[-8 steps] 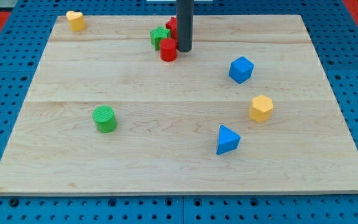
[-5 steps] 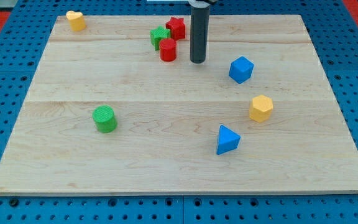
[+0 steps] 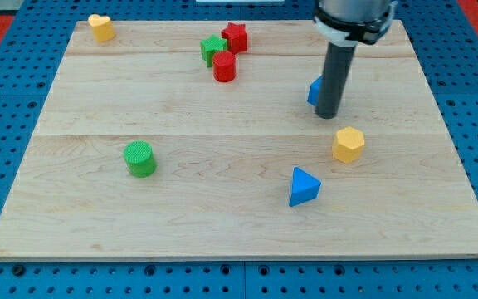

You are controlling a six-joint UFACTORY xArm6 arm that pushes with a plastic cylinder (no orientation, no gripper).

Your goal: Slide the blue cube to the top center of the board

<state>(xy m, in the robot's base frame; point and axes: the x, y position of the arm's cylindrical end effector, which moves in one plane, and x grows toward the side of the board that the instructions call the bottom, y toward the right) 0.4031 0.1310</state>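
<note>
The blue cube (image 3: pixel 312 91) sat on the right half of the desk (image 3: pixel 181 108), in its upper part but well short of the top edge and off to the right of centre. Most of it was hidden behind the dark rod, so that only a sliver of its left side showed. My tip (image 3: pixel 328 115) stood on the desk right at the cube's near side, toward the view's bottom; whether it actually touched the cube I could not tell. The rod ended plainly in that tip and carried no pincer, so there was nothing on it to be released or clenched, and it grasped nothing. Just below and slightly right of the blue cube lay the yellow hexagonal block (image 3: pixel 348 144), apart from both cube and tip. Farther below the cube, a little to its left, lay the blue triangular block (image 3: pixel 304 186). Up and to the left of the cube, near the top edge, three blocks huddled together: the red cylinder (image 3: pixel 225 66) closest to the cube, the green star (image 3: pixel 213 48) beyond it, and the red star (image 3: pixel 236 36) above them. Far to the cube's lower left stood the green cylinder (image 3: pixel 140 158), alone. Farthest from the cube, at the top left corner, lay the yellow heart (image 3: pixel 100 26).
</note>
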